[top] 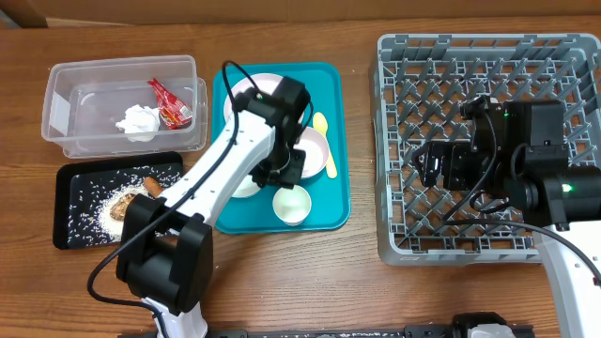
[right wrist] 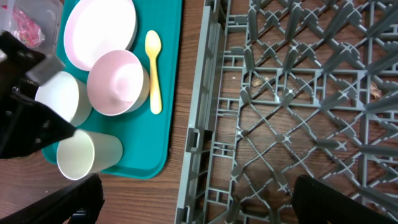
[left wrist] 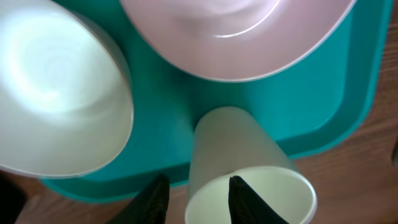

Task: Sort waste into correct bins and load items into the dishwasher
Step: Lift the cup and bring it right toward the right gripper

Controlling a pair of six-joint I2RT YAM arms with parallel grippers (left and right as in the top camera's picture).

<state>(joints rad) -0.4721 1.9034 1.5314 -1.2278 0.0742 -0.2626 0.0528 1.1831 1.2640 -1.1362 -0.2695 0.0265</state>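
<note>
On the teal tray point(top: 331, 86) stands the white cup point(top: 291, 205), and my left gripper point(top: 285, 175) hangs just above it. In the left wrist view the jaws of my left gripper point(left wrist: 198, 199) are open astride the cup point(left wrist: 236, 149) rim: one finger is inside and one outside, with gaps on both sides. Two bowls point(right wrist: 118, 81) point(right wrist: 62, 96), the plate point(right wrist: 99, 31) and the yellow spoon point(right wrist: 153, 68) lie on the same tray. My right gripper point(top: 437, 164) is wide open and empty over the grey dish rack point(top: 394, 141).
The clear tub point(top: 66, 103) at the back left holds a white napkin point(top: 139, 120) and a red wrapper point(top: 171, 103). In front of it, the black tray point(top: 70, 225) carries rice point(top: 94, 192), a brown lump point(top: 122, 204) and an orange-brown stick point(top: 152, 183).
</note>
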